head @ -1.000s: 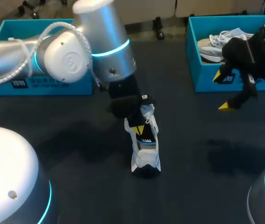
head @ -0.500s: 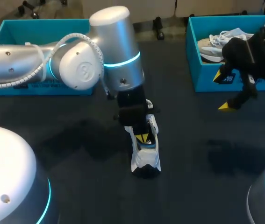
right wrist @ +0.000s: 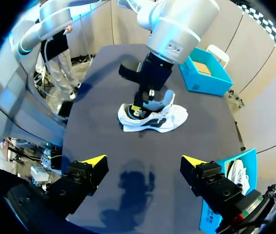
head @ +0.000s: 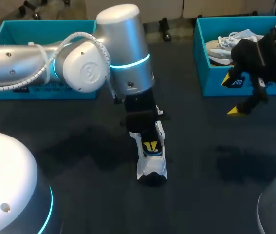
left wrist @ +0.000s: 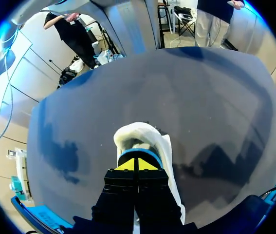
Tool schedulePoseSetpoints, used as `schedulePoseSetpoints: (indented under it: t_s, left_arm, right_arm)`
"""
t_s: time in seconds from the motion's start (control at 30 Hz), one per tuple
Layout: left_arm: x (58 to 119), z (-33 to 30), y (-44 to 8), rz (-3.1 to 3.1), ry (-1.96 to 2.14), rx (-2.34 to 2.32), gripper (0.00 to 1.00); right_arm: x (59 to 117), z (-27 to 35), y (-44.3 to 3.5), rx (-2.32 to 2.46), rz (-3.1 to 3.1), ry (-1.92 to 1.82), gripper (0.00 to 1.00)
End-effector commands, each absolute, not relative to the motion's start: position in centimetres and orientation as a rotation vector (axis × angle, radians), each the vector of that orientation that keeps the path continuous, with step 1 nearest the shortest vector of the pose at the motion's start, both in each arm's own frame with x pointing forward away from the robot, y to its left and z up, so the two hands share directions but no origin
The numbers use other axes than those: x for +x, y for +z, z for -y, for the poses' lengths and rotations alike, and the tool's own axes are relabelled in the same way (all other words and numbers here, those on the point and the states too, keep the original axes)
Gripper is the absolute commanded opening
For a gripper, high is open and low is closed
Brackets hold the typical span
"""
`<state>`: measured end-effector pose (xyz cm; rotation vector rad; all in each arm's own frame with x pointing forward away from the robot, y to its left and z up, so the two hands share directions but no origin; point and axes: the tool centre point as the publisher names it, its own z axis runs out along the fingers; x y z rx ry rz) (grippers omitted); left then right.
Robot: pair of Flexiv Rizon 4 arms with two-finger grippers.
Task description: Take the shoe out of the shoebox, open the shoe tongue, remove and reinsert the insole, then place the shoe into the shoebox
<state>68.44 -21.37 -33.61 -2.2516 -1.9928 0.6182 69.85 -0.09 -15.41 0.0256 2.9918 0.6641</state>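
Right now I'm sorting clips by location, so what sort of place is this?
Probably a robot lab workbench: left arm and right arm over a dark table, teal shoeboxes, a white sneaker.

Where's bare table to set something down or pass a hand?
Free: table in front of the left shoebox, left of the shoe; also between shoe and right claw. Crowded: at the shoe, left claw in it, and by the right shoebox.
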Motion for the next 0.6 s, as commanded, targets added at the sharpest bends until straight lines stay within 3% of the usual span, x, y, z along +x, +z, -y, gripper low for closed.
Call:
schedulePoseSetpoints:
  t_s: [0.03, 0.3, 0.6]
  left_arm:
    - [68.0, 22.1, -35.4, 2.011, 0.61, -2.247, 0.0]
    - [67.9, 22.0, -37.7, 2.055, 0.594, -2.23, 0.0]
    - [70.0, 22.5, -36.2, 2.109, 0.563, -2.247, 0.0]
  right_arm:
    - [70.0, 0.0, -15.5, 0.026, -2.995, 0.66, 1.0]
    - [70.0, 0.0, -15.5, 0.026, -2.995, 0.66, 1.0]
    - [70.0, 0.0, -15.5, 0.026, -2.995, 0.66, 1.0]
